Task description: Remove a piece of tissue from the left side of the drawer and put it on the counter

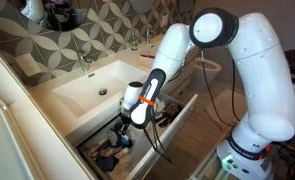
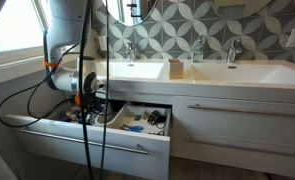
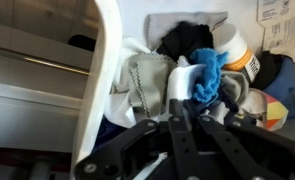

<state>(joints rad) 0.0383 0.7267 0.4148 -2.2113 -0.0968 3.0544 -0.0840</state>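
Observation:
The vanity drawer (image 1: 175, 122) stands open and is full of clutter; it also shows from the front in an exterior view (image 2: 97, 140). My gripper (image 1: 122, 137) reaches down into it, and in an exterior view (image 2: 88, 106) it is at the drawer's left end. In the wrist view the two fingers (image 3: 185, 102) are slightly open at a white piece of tissue (image 3: 180, 82), which sticks up between the tips. A crumpled blue item (image 3: 207, 75) lies right beside it. The white counter (image 2: 217, 72) with its sink (image 1: 95, 88) is above the drawer.
White crumpled material (image 3: 139, 82), dark cloth (image 3: 187, 38) and a round container (image 3: 237, 52) crowd the drawer. The drawer's white side wall (image 3: 102, 70) is close beside the fingers. Faucets (image 2: 130, 50) and a soap bottle (image 2: 198, 48) stand on the counter. Cables (image 2: 87, 150) hang over the drawer front.

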